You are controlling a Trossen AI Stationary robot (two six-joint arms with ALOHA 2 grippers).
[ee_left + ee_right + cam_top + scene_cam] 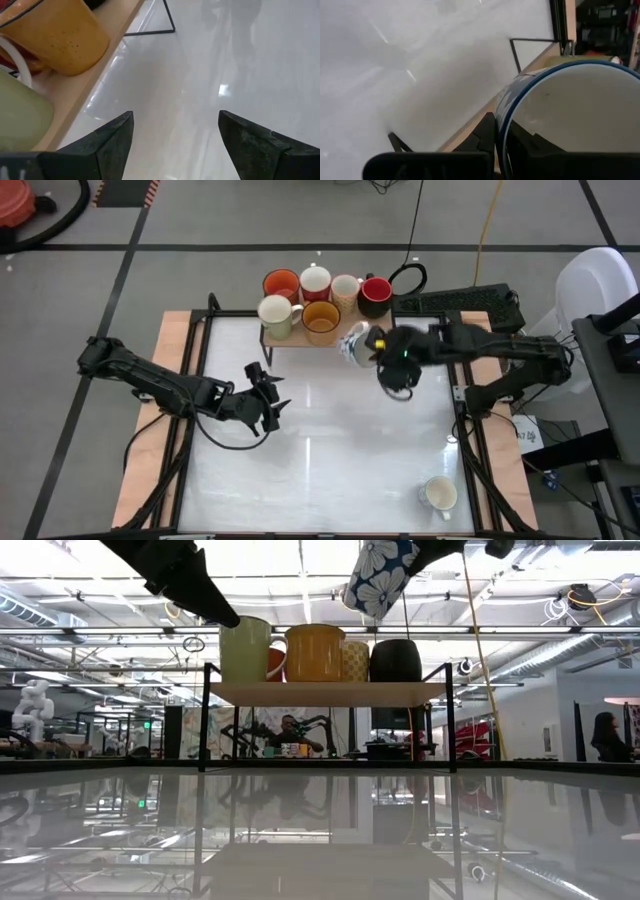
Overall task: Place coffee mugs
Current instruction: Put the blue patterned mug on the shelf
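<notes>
Six mugs [318, 298] sit on the shelf [330, 337] at the counter's far edge. Right hand [368, 347] pinches the patterned mug [352, 343] beside it; left hand [268, 400] spread, empty. White mug [439, 494] left near the front-right corner.

Eight handled ceramic mugs show in the high view: six on the small wooden shelf [300, 340], namely one orange mug [281, 284], one red-and-white mug [315, 281], one cream patterned mug [345, 289], one dark red mug [375, 295], one pale green mug [275, 313] and one amber-yellow mug [321, 320]; one blue-flowered mug [352, 343] (held off the shelf); one white mug [438, 494] alone on the worktop [330, 440]
</notes>
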